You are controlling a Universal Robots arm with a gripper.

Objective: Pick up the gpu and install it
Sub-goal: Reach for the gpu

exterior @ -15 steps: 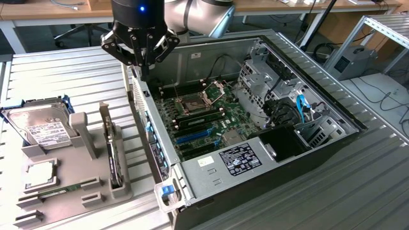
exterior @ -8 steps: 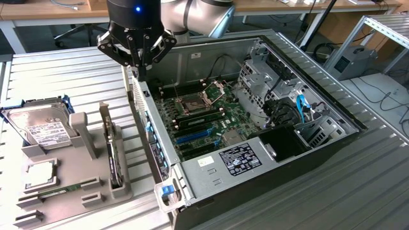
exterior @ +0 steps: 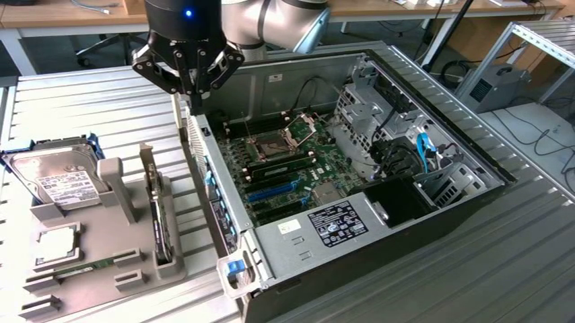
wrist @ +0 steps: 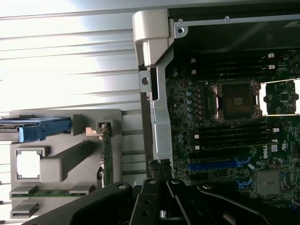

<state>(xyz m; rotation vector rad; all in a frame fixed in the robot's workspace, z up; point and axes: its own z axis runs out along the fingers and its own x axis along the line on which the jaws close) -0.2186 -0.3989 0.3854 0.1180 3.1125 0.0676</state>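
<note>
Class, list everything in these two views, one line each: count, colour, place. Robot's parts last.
table: one, grey metal, under everything
computer case: one, black, on the table, exterior view's right
motherboard: one, green, inside the case
holder: one, grey, on the table, exterior view's left
hard drive: one, silver with white label, in the holder
processor chip: one, silver, in the holder
memory stick: one, green, in the holder
gpu: one, dark, on edge in the holder's side nearest the case
arm: one, silver-grey, above the case
gripper: one, black, shut, holding nothing, over the case's edge
</note>
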